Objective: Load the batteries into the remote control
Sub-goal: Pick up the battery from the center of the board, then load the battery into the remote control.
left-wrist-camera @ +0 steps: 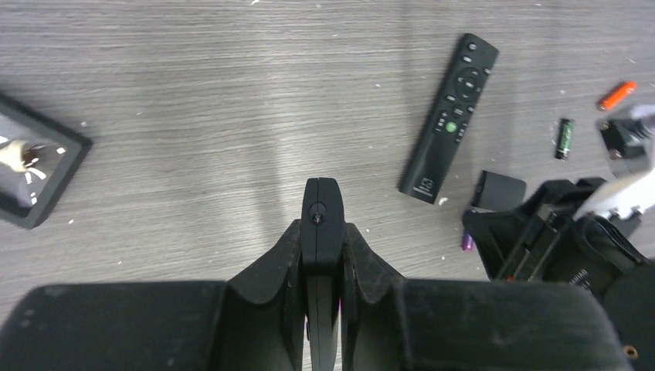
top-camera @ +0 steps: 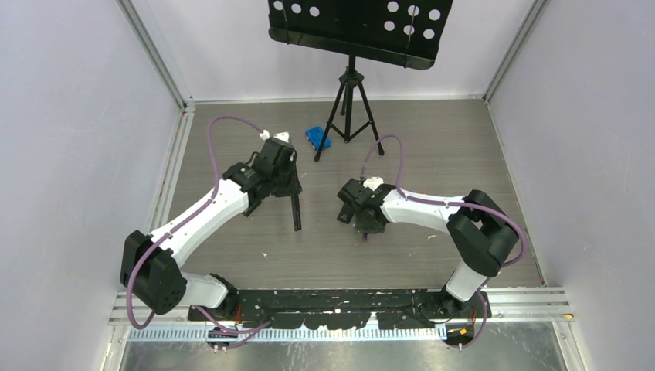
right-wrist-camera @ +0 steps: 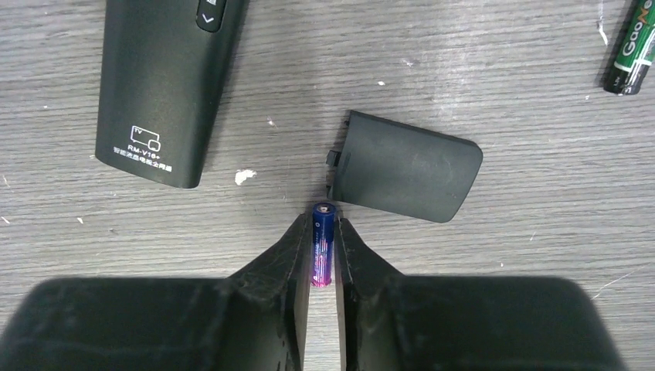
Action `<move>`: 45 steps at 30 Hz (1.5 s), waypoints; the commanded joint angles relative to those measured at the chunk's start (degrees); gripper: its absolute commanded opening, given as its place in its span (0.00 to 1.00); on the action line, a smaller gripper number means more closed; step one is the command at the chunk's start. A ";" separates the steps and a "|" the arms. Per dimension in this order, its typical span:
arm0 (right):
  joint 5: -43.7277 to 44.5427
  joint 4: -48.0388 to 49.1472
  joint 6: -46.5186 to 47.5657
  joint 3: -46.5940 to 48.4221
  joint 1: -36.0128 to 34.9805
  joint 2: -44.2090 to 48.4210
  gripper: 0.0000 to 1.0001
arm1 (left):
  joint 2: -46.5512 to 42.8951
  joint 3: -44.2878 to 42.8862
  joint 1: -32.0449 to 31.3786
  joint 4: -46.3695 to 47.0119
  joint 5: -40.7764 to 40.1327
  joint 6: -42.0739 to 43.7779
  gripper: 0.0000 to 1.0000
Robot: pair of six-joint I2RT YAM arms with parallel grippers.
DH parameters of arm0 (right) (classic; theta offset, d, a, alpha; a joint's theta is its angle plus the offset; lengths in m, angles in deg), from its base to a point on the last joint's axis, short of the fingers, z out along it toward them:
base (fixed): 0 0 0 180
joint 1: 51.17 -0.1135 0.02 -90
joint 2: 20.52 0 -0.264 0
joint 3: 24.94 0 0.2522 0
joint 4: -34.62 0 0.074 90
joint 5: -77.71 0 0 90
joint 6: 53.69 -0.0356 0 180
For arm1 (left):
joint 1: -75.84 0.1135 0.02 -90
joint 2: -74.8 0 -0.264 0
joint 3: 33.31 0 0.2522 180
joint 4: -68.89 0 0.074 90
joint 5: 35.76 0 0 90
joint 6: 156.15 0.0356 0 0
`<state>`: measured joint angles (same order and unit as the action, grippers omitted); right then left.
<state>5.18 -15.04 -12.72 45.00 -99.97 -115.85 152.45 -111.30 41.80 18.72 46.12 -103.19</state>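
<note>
My left gripper (top-camera: pixel 287 185) is shut on the slim black remote control (top-camera: pixel 295 212) and holds it edge-on above the table; in the left wrist view the remote (left-wrist-camera: pixel 322 224) stands up between the fingers. My right gripper (top-camera: pixel 363 226) is down at the table, its fingers closed on either side of the purple battery (right-wrist-camera: pixel 324 243), which also shows in the left wrist view (left-wrist-camera: pixel 466 241). An orange battery (left-wrist-camera: pixel 615 95) and a dark green battery (left-wrist-camera: pixel 565 137) lie on the table beyond. The green battery also shows in the right wrist view (right-wrist-camera: pixel 629 50). The fourth battery is out of view.
A second black remote with pale buttons (left-wrist-camera: pixel 452 116) lies flat near the right gripper. A loose black battery cover (right-wrist-camera: pixel 405 166) lies just ahead of the purple battery. A tripod stand (top-camera: pixel 349 108) and a blue object (top-camera: pixel 317 137) are at the back. A black tray (left-wrist-camera: pixel 31 166) is left.
</note>
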 commanded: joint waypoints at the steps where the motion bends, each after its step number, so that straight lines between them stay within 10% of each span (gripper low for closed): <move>1: -2.14 -0.66 1.22 1.92 1.07 -0.55 0.14 | -3.34 1.99 0.29 7.24 7.06 3.51 0.00; 10: -6.33 -1.30 0.00 1.17 1.42 0.02 0.26 | -6.84 4.19 0.67 11.24 11.22 3.28 0.00; 24: 3.27 1.93 3.14 0.81 -0.80 17.05 0.04 | -12.67 11.42 1.00 28.04 23.20 2.55 0.00; 33: 4.25 15.06 10.40 2.10 -7.35 38.28 0.04 | -12.81 13.86 1.11 48.00 35.11 -10.76 0.00; 45: 2.00 24.06 17.39 3.03 -12.28 40.77 0.04 | -12.00 11.03 1.11 52.82 41.58 -23.20 0.00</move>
<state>6.60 4.15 1.24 45.98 -111.55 -74.91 140.43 -97.57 42.61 66.57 84.13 -122.01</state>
